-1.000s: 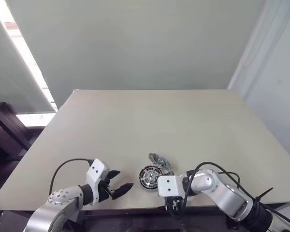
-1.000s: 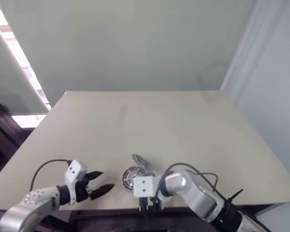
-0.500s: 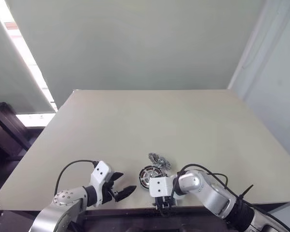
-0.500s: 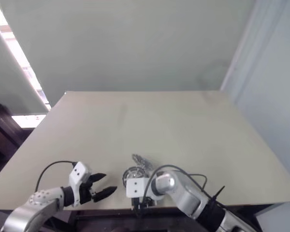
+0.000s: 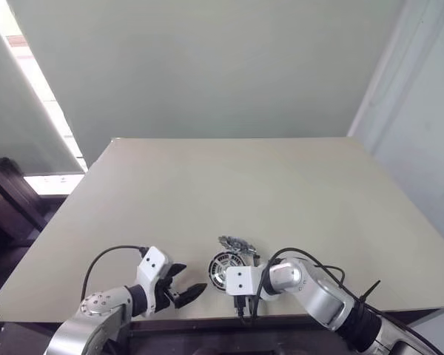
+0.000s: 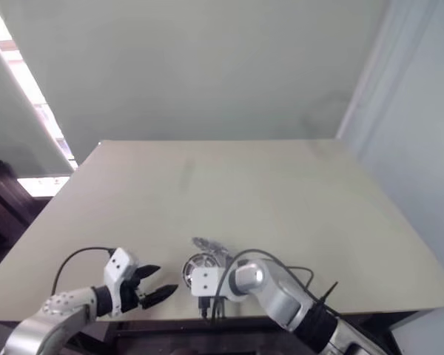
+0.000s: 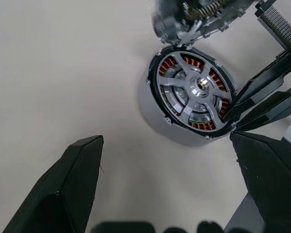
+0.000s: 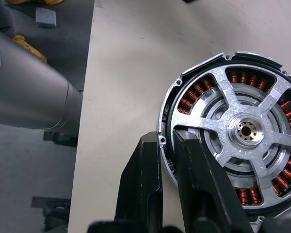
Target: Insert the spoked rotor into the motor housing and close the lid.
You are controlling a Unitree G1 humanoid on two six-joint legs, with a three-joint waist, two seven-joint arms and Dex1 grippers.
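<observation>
The motor housing (image 5: pixel 226 264) sits near the table's front edge, with copper windings ringing its inside. The spoked rotor (image 8: pixel 246 130) lies inside it, its silver spokes and hub over the windings. The ribbed grey lid (image 5: pixel 237 242) rests tilted on the table, touching the housing's far side. My right gripper (image 8: pixel 166 141) is shut on the housing's near rim, one finger inside and one outside. The same black fingers (image 7: pixel 262 99) show at the rim in the left wrist view. My left gripper (image 5: pixel 186 281) stands open, empty, a short way left of the housing.
The beige table (image 5: pixel 244 185) stretches bare toward the grey wall behind. Its front edge runs just under both grippers. Dark furniture (image 5: pixel 7 200) stands off the table's left side.
My right gripper has slid left onto the housing and closed from wide open onto its rim. The left arm has kept still and open.
</observation>
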